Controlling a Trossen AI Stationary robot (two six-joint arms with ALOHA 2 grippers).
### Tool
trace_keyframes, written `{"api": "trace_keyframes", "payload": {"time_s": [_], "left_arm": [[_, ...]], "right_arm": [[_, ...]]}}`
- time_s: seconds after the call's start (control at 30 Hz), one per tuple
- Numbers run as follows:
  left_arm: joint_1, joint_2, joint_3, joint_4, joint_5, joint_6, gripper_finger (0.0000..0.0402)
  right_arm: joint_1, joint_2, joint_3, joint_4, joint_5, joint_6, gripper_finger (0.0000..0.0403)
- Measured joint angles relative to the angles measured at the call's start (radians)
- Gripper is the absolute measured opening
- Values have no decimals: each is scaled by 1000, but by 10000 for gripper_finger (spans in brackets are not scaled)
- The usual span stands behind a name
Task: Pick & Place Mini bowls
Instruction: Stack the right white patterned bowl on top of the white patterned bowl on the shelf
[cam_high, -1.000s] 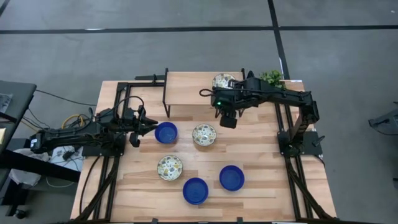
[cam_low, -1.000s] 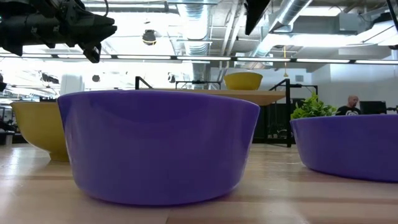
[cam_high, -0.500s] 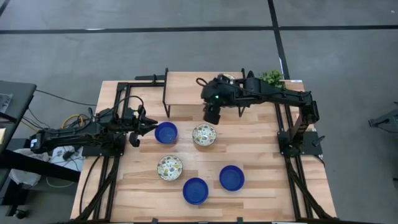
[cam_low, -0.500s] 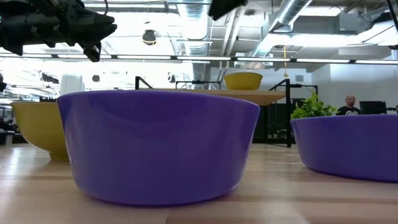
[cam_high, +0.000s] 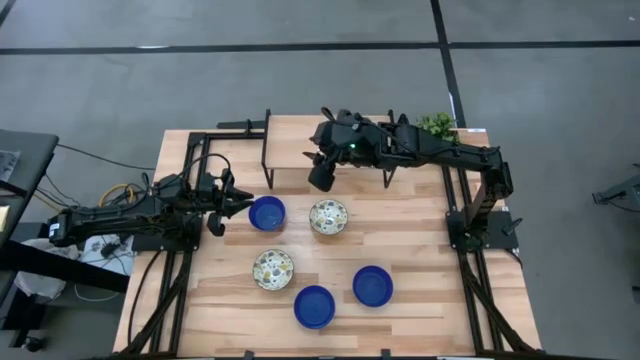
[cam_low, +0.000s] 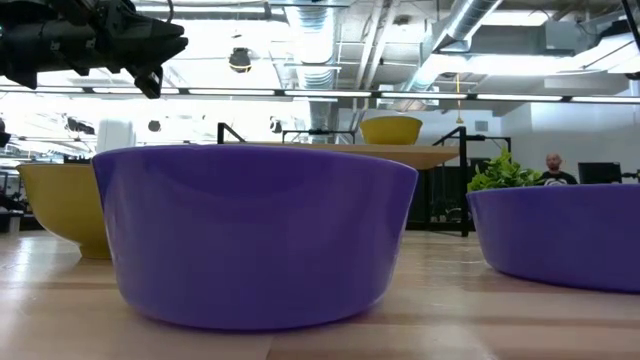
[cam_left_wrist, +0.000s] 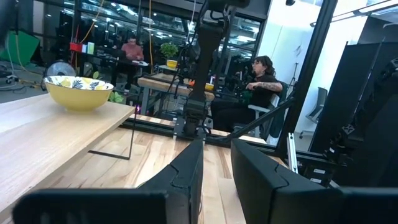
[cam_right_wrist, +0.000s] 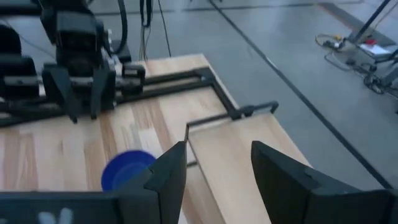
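On table, five empty mini bowls.

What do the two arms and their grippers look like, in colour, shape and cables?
Both arms are dark, almost black, built of jointed segments. The right arm shows a small green light near its wrist and a looped black cable. Each gripper, left and right, has two flat, angular dark fingers. Yellow and orange cables lie beside the left arm.

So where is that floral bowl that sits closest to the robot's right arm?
In the high view the floral bowl sits mid-table, just right of a blue bowl, with the right gripper above it toward the raised shelf.
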Motion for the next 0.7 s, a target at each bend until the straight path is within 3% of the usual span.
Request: {"api": "trace_keyframes", "payload": {"time_s": [0.13, 0.27, 0.33, 0.7], "left_arm": [[0, 0, 0, 1, 0, 0, 82], [0, 0, 0, 4, 0, 0, 82], [0, 0, 0, 5, 0, 0, 82], [0, 0, 0, 8, 0, 0, 82]], "right_arm": [[8, 0, 0, 50, -29, 73, 169], [48, 3, 0, -30, -222, 74, 168], [91, 18, 0, -94, -266, 75, 168], [285, 58, -2, -431, -258, 254, 168]]}}
